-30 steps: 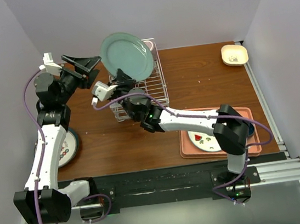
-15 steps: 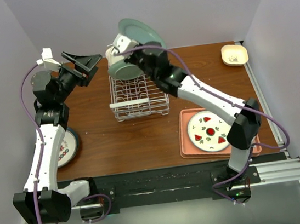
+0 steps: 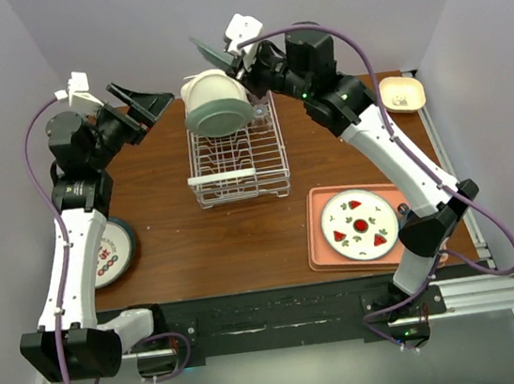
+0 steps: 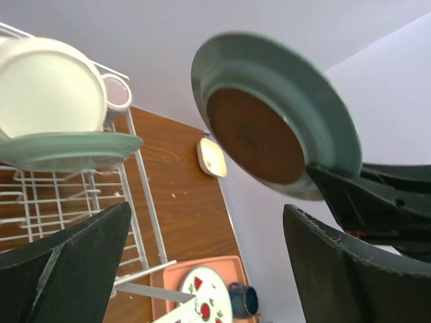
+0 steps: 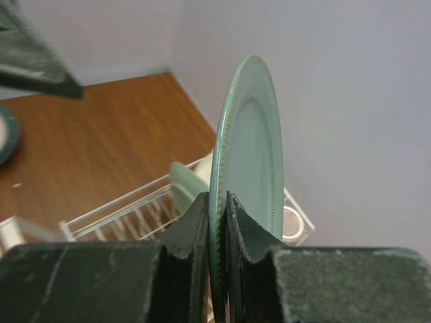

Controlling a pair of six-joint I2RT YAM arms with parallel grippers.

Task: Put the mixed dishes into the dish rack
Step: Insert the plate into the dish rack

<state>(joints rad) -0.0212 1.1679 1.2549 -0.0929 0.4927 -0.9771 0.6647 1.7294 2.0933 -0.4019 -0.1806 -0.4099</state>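
My right gripper (image 3: 218, 57) is shut on the rim of a pale green plate (image 5: 250, 148), held upright and edge-on (image 3: 204, 47) high above the far end of the white wire dish rack (image 3: 237, 164). In the left wrist view that plate (image 4: 269, 128) shows its brown-centred face. A white bowl (image 3: 216, 101) and another pale green plate (image 4: 67, 149) sit in the rack, with a purple cup (image 4: 118, 94) beside them. My left gripper (image 3: 143, 103) hangs open and empty left of the rack, its fingers (image 4: 67, 269) wide apart.
A salmon tray (image 3: 326, 251) at the front right carries a watermelon-patterned plate (image 3: 361, 224) and a blue mug (image 4: 242, 299). A small cream dish (image 3: 402, 93) lies at the back right. A dark-rimmed patterned plate (image 3: 113, 253) sits at the front left.
The right arm has swung up and back from the table's middle, carrying the green plate above the rack and turning it edge-on. The left gripper opened slightly wider and stayed in place.
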